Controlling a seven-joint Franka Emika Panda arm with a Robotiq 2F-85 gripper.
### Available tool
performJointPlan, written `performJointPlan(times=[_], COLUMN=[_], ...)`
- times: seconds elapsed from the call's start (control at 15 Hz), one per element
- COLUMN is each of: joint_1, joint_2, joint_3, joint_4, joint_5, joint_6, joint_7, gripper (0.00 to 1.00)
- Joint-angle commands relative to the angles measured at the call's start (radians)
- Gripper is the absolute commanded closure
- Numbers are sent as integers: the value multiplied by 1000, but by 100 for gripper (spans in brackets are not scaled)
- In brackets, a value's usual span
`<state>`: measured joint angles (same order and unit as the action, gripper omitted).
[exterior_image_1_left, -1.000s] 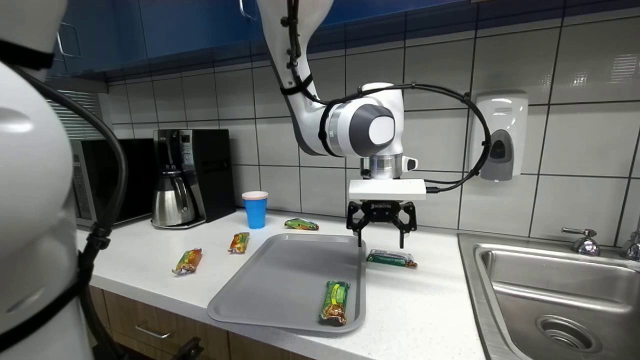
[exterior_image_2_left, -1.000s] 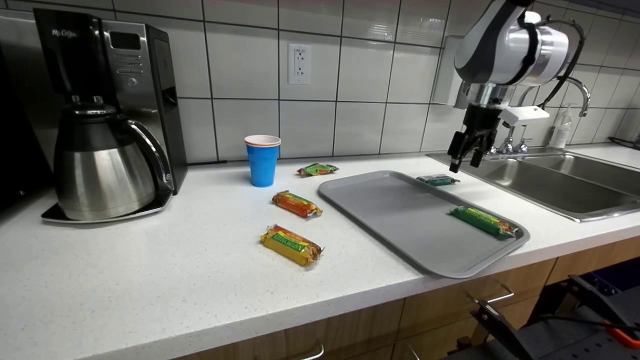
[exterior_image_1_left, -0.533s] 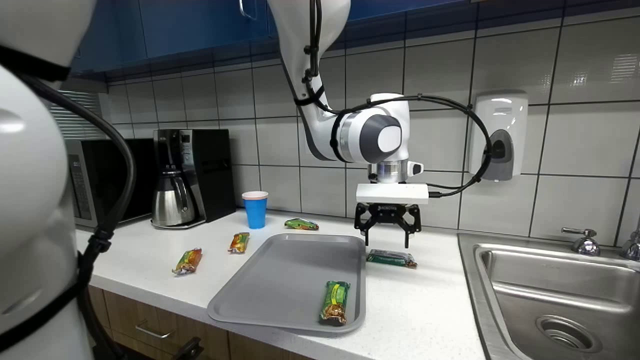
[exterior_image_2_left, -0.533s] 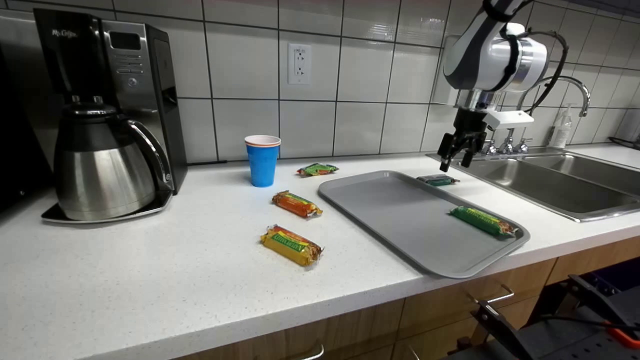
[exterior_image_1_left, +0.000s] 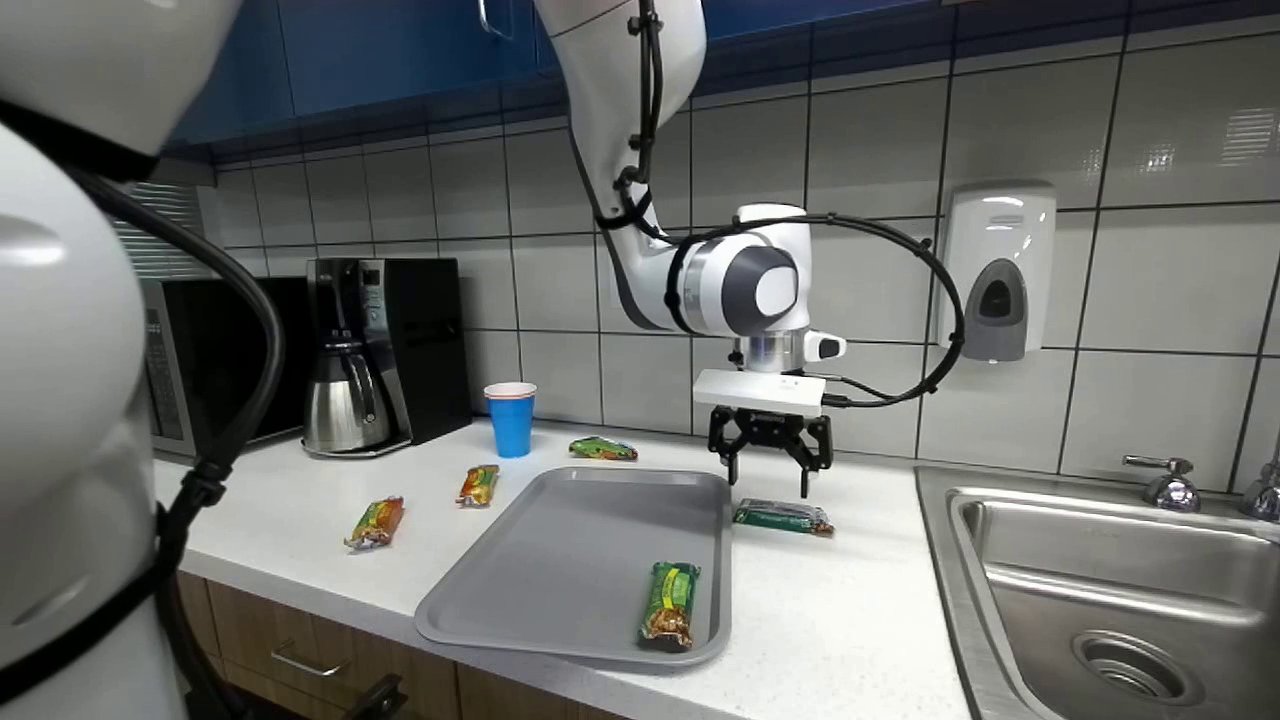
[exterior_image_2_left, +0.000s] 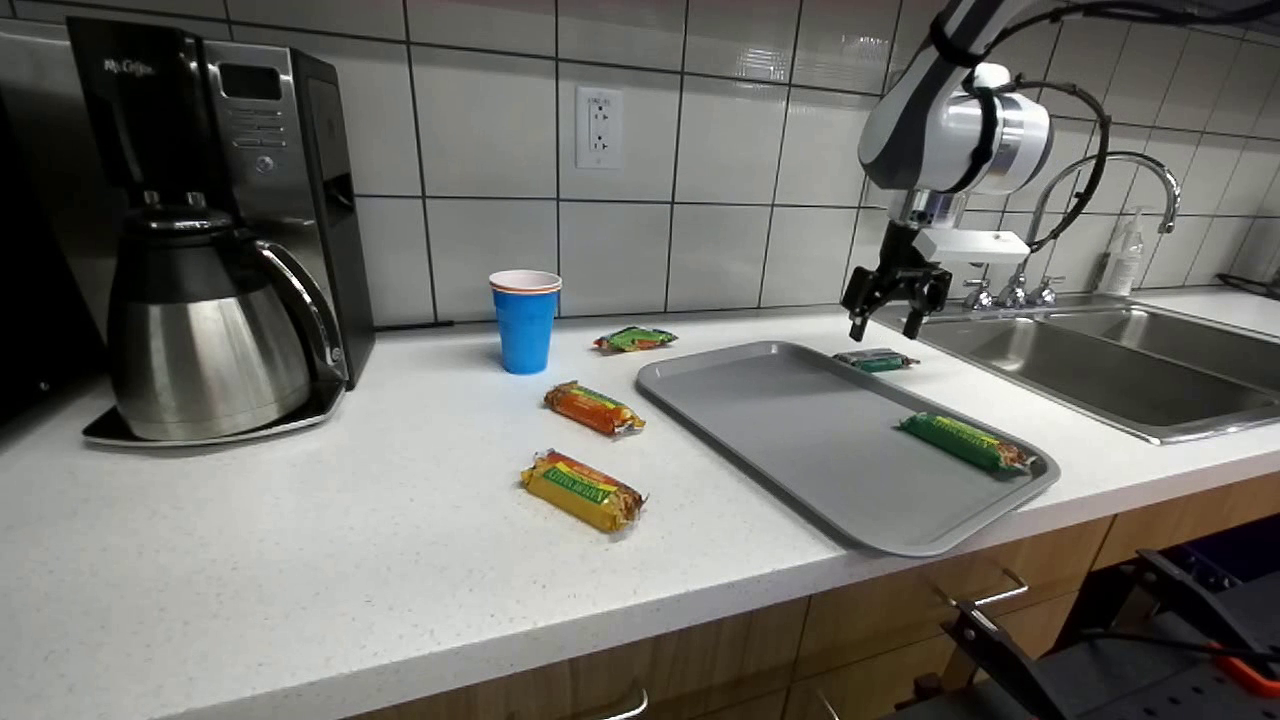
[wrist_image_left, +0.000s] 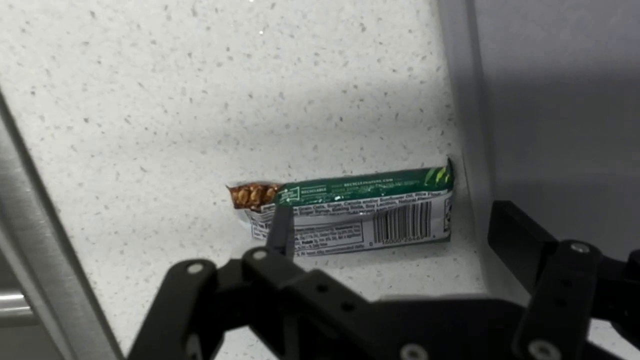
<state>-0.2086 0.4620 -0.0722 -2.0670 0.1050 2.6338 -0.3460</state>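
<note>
A green-and-white wrapped bar (exterior_image_1_left: 780, 516) is lying on the counter (exterior_image_1_left: 830, 620), just right of the gray tray (exterior_image_1_left: 570, 560), and is being overhung by the gripper (exterior_image_1_left: 768, 485). The jaws are being held spread wide above the bar, apart from it. At the tray's near right corner, a second green bar (exterior_image_1_left: 670, 600) is being borne. Left of the tray, an orange bar (exterior_image_2_left: 593, 408) and a yellow bar (exterior_image_2_left: 580, 490) are being supported. On the right, the counter is being bordered by the sink (exterior_image_1_left: 1050, 600).
</note>
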Motion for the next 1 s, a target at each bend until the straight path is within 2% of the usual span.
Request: performJointPlan(times=[0.0, 0.53, 0.93], joint_1=[30, 80, 83], joint_2=[47, 64, 63], joint_3=[-12, -55, -90], joint_4=[67, 78, 77], joint_5=[-11, 1, 20], joint_6=[-34, -34, -32], joint_7=[170, 463, 606], gripper=[0, 0, 0])
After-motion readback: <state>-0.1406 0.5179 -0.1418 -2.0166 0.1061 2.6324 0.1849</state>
